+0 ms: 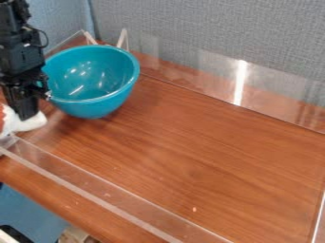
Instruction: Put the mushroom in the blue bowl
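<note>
The teal-blue bowl [91, 82] stands upright and empty at the table's back left. Just left of it my black gripper [25, 108] points straight down, with its jaws shut. The mushroom [26, 121] lies at the fingertips by the table's left edge. Its cream stem shows below the fingers, and a bit of orange cap peeks out at the frame's left border. The fingers appear closed on the mushroom, which is low, at or just above the wood. The gripper's body hides part of it.
The wooden table [191, 142] stretches to the right and front. Clear plastic walls [241, 81] run along its back and front edges. A blue-grey wall stands behind the table.
</note>
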You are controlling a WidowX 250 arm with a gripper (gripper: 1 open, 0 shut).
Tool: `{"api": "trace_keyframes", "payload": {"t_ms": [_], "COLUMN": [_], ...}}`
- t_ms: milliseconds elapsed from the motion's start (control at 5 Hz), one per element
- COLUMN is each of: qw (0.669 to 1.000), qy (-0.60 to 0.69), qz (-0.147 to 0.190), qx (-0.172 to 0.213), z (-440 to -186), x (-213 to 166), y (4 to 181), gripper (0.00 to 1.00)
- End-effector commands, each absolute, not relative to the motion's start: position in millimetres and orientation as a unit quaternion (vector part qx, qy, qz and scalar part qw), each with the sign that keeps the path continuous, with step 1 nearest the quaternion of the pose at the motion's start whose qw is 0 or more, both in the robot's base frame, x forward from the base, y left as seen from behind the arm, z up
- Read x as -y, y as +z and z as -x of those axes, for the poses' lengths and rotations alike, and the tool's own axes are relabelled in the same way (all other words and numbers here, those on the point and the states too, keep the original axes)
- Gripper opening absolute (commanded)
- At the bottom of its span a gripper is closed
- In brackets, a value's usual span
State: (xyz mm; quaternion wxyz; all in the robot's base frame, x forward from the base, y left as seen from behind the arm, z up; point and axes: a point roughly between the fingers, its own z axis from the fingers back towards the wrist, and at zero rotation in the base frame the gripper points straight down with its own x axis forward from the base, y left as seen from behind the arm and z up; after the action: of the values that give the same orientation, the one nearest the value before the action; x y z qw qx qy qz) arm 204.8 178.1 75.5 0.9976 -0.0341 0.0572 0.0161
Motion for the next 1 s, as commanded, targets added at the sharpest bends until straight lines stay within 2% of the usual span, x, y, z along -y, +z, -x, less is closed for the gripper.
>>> {"api": "trace_keyframes", "payload": {"t_ms": [0, 200, 600, 800], "qw": [0.999, 0.999, 0.999, 0.999], "qy": [0.033, 0.042, 0.038, 0.029], "qz": [0.009, 0.009, 0.010, 0.013], "qx": [-0.028, -0.029, -0.002, 0.008], "z": [-205, -205, -217, -227], "x": [-187, -187, -185, -177], "y": [97.1, 97.6, 133.0, 145.1], "gripper": [0.00, 0.00, 0.00, 0.00]}}
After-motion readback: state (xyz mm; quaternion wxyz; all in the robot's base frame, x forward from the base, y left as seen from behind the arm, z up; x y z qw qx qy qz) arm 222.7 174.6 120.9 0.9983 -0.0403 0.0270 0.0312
